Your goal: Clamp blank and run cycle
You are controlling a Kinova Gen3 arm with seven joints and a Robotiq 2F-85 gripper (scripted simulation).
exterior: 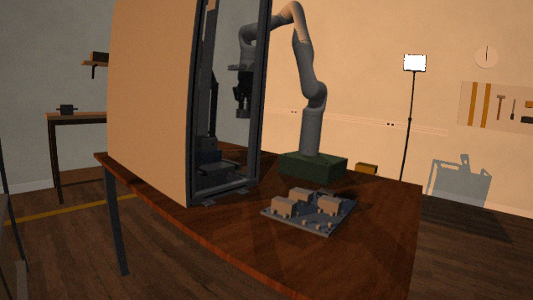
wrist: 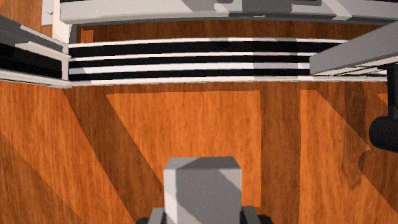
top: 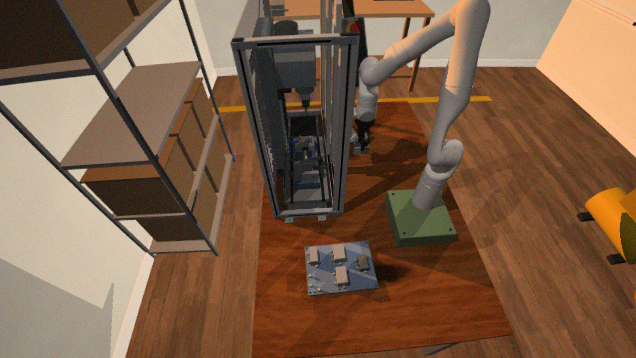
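My gripper (top: 362,143) (exterior: 243,107) (wrist: 202,216) is shut on a plain grey blank (top: 361,152) (exterior: 242,113) (wrist: 202,192). It holds the blank in the air beside the guard (top: 300,213) (exterior: 222,191), outside it on the arm's side. The dark setting master (top: 363,262) (exterior: 326,192) stands on the blue plate (top: 357,286) (exterior: 293,222), with three light blanks (top: 313,255) (top: 338,252) (top: 341,275) upright there. The vise (top: 306,155) is inside the guard, small and shadowed; its bars and work stop are not distinct. The knob, green button and lamp cannot be made out.
In the wrist view the guard's grooved sill (wrist: 200,66) runs across ahead of the held blank. A grey frame member (wrist: 357,50) and a black handle (wrist: 385,132) are at the right. The arm's green base (top: 425,225) (exterior: 312,167) stands between plate and gripper, to the side.
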